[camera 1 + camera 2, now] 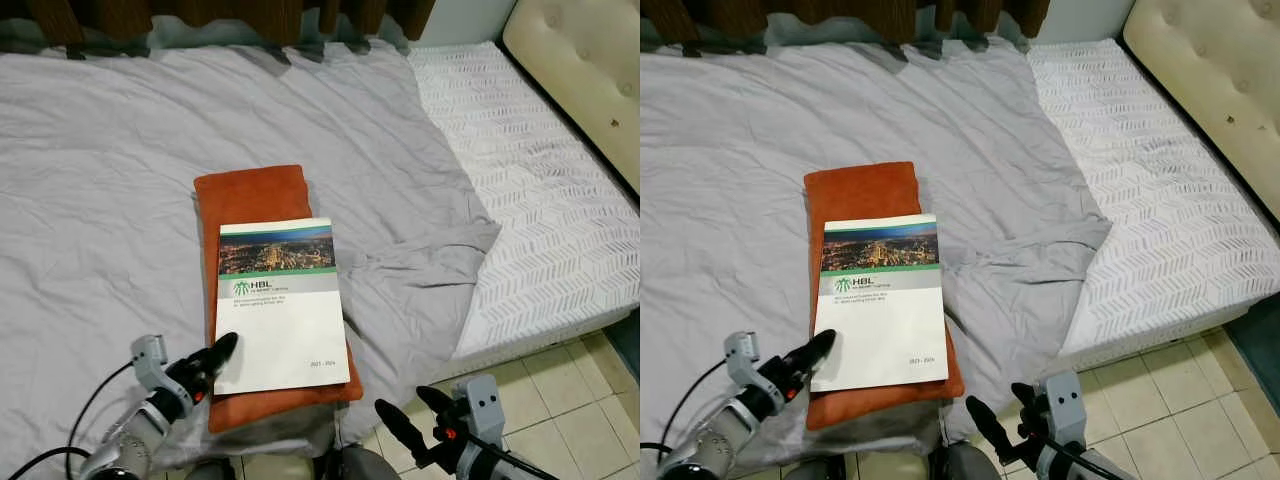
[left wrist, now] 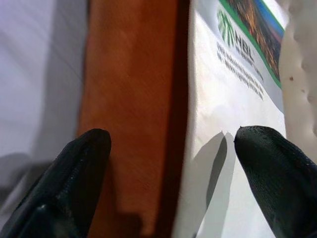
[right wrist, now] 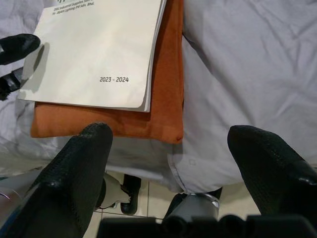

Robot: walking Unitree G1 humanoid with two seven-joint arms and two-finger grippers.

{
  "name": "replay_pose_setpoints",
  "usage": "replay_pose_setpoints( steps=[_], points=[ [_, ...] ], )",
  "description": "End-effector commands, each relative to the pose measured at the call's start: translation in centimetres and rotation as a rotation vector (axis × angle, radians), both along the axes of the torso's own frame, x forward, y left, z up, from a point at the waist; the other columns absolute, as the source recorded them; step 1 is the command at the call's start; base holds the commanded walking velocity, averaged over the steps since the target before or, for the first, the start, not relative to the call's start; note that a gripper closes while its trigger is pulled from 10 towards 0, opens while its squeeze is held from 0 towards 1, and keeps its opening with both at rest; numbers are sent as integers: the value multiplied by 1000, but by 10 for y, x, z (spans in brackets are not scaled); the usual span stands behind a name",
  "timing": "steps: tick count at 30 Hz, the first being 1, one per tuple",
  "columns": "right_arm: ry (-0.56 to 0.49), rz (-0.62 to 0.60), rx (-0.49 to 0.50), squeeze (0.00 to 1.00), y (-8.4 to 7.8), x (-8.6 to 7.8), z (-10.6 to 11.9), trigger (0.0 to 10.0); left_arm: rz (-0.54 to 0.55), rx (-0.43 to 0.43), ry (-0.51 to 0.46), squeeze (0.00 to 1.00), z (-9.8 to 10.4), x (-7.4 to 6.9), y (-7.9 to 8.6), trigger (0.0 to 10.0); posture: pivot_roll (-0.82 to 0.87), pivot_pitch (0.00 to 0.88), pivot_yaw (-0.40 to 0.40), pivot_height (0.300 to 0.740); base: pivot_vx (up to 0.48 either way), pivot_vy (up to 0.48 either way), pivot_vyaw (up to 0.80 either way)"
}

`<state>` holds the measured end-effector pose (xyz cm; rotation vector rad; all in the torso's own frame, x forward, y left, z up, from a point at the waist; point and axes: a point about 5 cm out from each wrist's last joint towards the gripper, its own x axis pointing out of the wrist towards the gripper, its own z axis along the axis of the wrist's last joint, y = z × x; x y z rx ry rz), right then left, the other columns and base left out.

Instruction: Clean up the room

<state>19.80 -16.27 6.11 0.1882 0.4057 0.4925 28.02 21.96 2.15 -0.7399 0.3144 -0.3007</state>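
Booklet (image 1: 282, 308), white-covered with a city photograph across its top and the dates 2023 - 2024 printed near its lower corner, lies flat on a folded orange cloth (image 1: 252, 195) near the front edge of a bed. Its long axis runs away from the robot, roughly in line with the cloth beneath it, which shows as a border on every side except along most of the right. The cloth in turn rests on a rumpled grey sheet (image 1: 100, 170) that covers most of the bed; to the robot's right the sheet is pulled back, baring a white patterned mattress (image 1: 540, 190) and, beyond it, a cream tufted headboard (image 1: 585, 70).

Left end effector (image 1: 212, 362) sits at the booklet's near left corner, its two black fingers spread apart and holding nothing; in the left wrist view one fingertip hangs over the orange cloth and the other over the white cover, so the booklet's left edge runs between them. Whether a fingertip touches the paper cannot be told.

Right end effector (image 1: 412, 412) hangs higher and off to the right, over the bed's front edge and the tiled floor (image 1: 540, 400), fingers likewise apart and empty, with the booklet ahead of it and to its left.

By this layout, the left arm is the nearer one, and the likely next move is a pinch on that left edge.
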Motion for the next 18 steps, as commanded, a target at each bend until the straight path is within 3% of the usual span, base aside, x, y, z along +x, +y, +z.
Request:
replay_pose_setpoints(
  steps=[1,13,14,18],
  points=[
    [27,11,-16,0,-3,-6,-3,10000,-9,-23,40,0,-12,-10,-4,10000,-162,358,-187,740,0,0,0],
    [29,17,-20,0,-3,-5,-3,10000,0,-32,75,0,-19,-4,-23,10000,-164,353,-190,740,0,0,0],
    [29,17,-21,0,-3,-5,-3,10000,1,-20,87,0,-20,-4,-26,0,-165,352,-189,740,0,0,0],
    [28,14,-23,0,-3,-5,-3,10000,-11,-33,86,0,-21,-2,-33,0,-168,349,-189,740,0,0,0]
  ],
)
